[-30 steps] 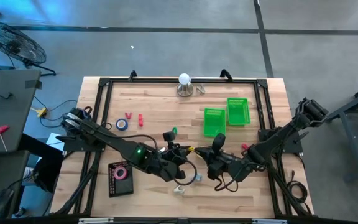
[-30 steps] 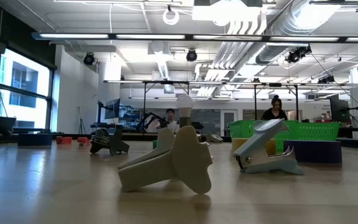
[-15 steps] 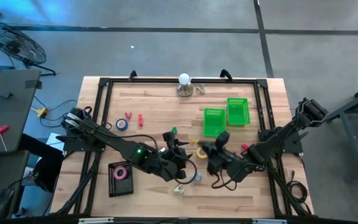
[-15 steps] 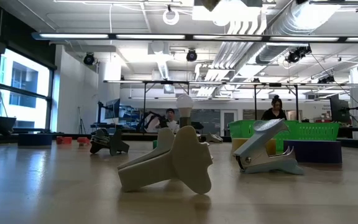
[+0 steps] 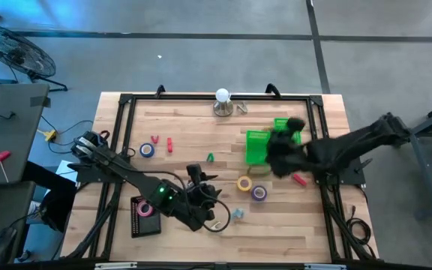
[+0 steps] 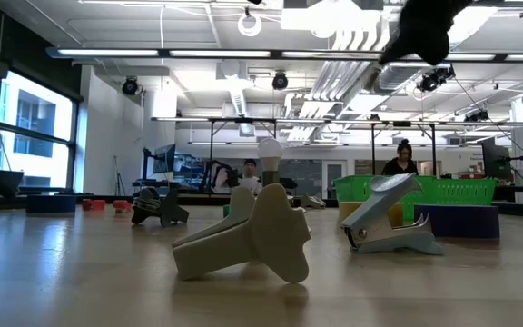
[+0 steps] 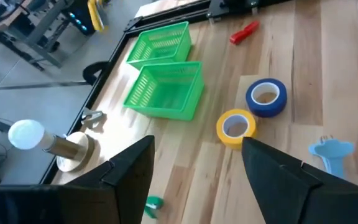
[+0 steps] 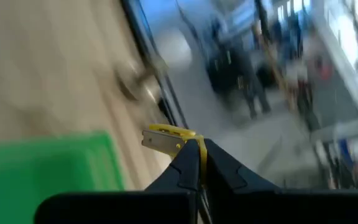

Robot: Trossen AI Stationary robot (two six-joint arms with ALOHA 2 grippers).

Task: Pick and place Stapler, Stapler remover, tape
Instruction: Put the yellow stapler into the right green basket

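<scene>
Wooden surface (image 5: 201, 127) carried two green bins (image 5: 259, 146). Right gripper (image 8: 194, 163), jaws clenched on small yellow item (image 8: 166, 137), hung over bins. Left gripper (image 7: 194, 162) released, near yellow tape (image 5: 244, 183), purple tape (image 5: 259, 193). Advice: centre over bin before release.

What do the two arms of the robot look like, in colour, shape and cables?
Both arms are dark, almost black, with long slim jointed links. The left arm carries a small green light near its wrist and thin black cable loops by the left gripper. The right arm looks the same colour. Its right gripper ends in two dark, tapered fingers.
</scene>
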